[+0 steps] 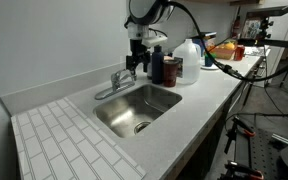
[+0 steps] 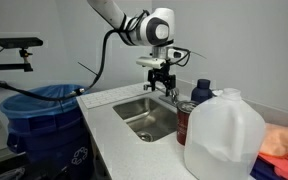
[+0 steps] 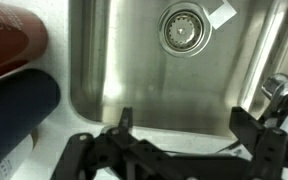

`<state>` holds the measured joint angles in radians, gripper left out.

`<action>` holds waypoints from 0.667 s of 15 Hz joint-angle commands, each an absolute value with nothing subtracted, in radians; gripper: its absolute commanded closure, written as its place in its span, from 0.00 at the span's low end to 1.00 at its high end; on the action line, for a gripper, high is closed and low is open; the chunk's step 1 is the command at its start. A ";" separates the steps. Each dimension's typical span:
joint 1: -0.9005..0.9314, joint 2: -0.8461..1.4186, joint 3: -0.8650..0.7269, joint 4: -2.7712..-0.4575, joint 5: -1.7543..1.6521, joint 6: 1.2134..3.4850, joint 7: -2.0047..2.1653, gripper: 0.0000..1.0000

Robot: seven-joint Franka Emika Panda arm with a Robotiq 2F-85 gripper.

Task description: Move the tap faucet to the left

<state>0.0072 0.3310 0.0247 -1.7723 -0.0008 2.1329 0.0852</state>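
The chrome tap faucet (image 1: 114,83) stands at the back rim of the steel sink (image 1: 119,115), its thin spout reaching out over the basin. In an exterior view it shows just below my gripper (image 2: 165,90). My gripper (image 1: 135,66) hangs open just above and beside the faucet's handle, touching nothing that I can see. In the wrist view my two fingers (image 3: 182,120) are spread wide over the sink's back rim with nothing between them, and a bit of the faucet (image 3: 282,92) shows at the right edge. The sink drain (image 3: 184,28) lies ahead.
A red can (image 1: 171,69) and a dark blue bottle (image 1: 157,66) stand close beside the faucet. A large white jug (image 2: 224,135) sits on the counter. A white tiled board (image 1: 64,145) lies by the sink. A blue bin (image 2: 44,120) stands beyond the counter's end.
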 commanded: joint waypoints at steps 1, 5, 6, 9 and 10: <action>0.037 0.371 0.056 -1.727 0.042 2.154 0.073 0.00; 0.048 0.408 0.077 -1.688 0.065 2.164 0.072 0.00; 0.052 0.418 0.081 -1.675 0.066 2.169 0.076 0.00; 0.069 0.447 0.090 -1.633 0.062 2.181 0.083 0.00; 0.075 0.461 0.093 -1.617 0.063 2.184 0.088 0.00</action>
